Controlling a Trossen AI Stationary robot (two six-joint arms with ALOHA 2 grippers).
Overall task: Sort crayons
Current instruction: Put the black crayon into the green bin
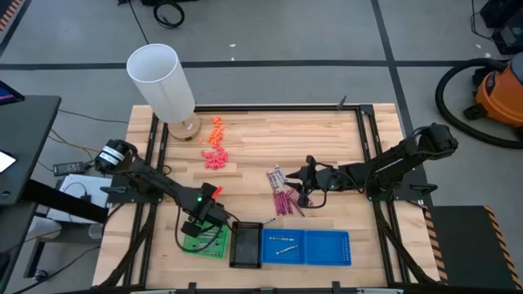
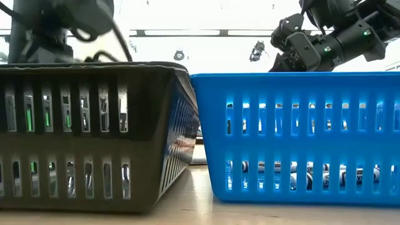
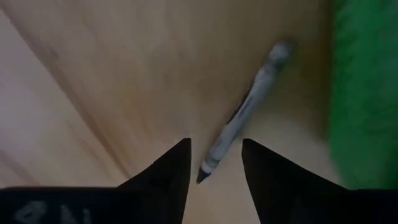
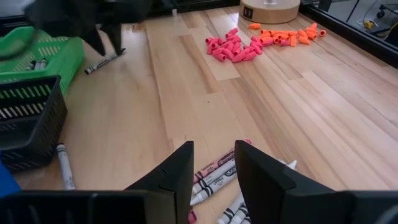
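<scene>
Grey crayon (image 3: 242, 118) lies on the desk (image 1: 270, 139) beside the green tray (image 1: 204, 242), just ahead of my left gripper (image 3: 214, 163), fingers parted, holding nothing. My right gripper (image 4: 213, 168) hovers half-open, empty, over the magenta crayons (image 1: 283, 196).

Grey crayon (image 3: 245, 115) lies between open left pincer (image 3: 216, 163).
</scene>
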